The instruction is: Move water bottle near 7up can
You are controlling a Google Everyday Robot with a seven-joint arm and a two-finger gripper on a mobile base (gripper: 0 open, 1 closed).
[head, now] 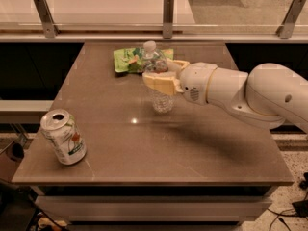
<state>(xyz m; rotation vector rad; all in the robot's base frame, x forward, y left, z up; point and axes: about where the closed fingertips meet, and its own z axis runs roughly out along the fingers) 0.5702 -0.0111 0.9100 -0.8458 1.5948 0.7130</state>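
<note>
Holding the water bottle (161, 100) is what we do at this moment; our gripper (157, 74) is closed around its middle, one yellowish finger in front of the ribbed body and one behind it, near the centre of the table (192, 143) and a little toward the back; the bottle stands upright in the grip, and we cannot tell if its base touches the surface or hangs just above it; the green snack bag (129, 59) lies just behind it. The 7up can (62, 136) stands at the front left corner, well apart from the bottle, with bare table between them. We judge that the grasp is done and the main carry is left; the bottle must go forward and to the left, be put down upright beside the can without knocking it, and then be released.
</note>
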